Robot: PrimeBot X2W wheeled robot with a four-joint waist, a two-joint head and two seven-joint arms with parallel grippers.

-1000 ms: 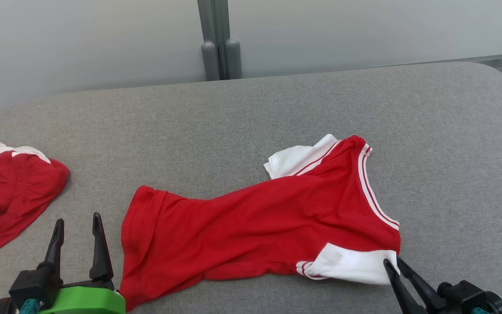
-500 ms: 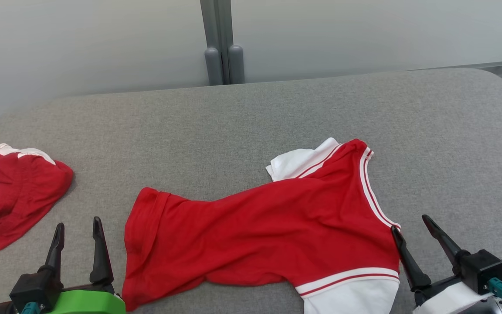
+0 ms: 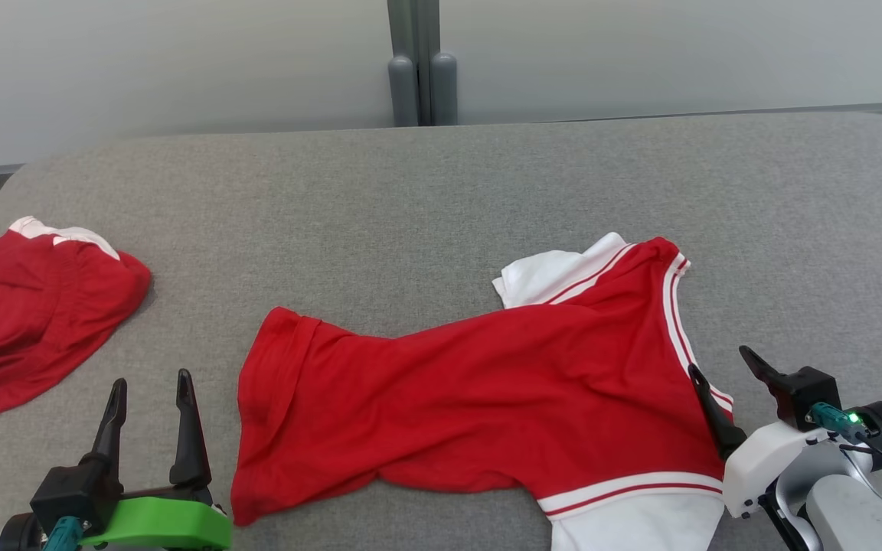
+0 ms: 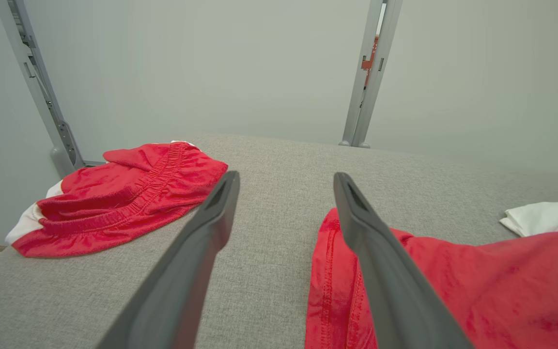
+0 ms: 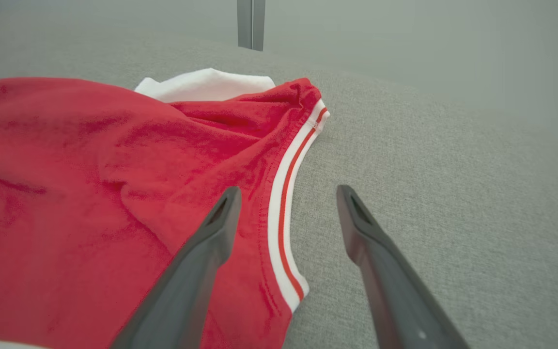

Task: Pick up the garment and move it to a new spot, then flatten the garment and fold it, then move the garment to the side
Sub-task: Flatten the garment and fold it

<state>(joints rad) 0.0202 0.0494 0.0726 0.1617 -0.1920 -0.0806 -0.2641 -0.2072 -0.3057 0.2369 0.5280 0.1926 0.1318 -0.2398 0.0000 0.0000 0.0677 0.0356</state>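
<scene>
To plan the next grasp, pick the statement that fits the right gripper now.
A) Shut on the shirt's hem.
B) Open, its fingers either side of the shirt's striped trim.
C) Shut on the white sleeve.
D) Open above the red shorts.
B: the right gripper is open, one finger over the red shirt, the other over the grey surface, the striped trim between them.

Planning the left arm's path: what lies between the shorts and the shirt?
Between shorts and shirt: bare cushion, with the open left gripper at the gap's near end, in the head view.
</scene>
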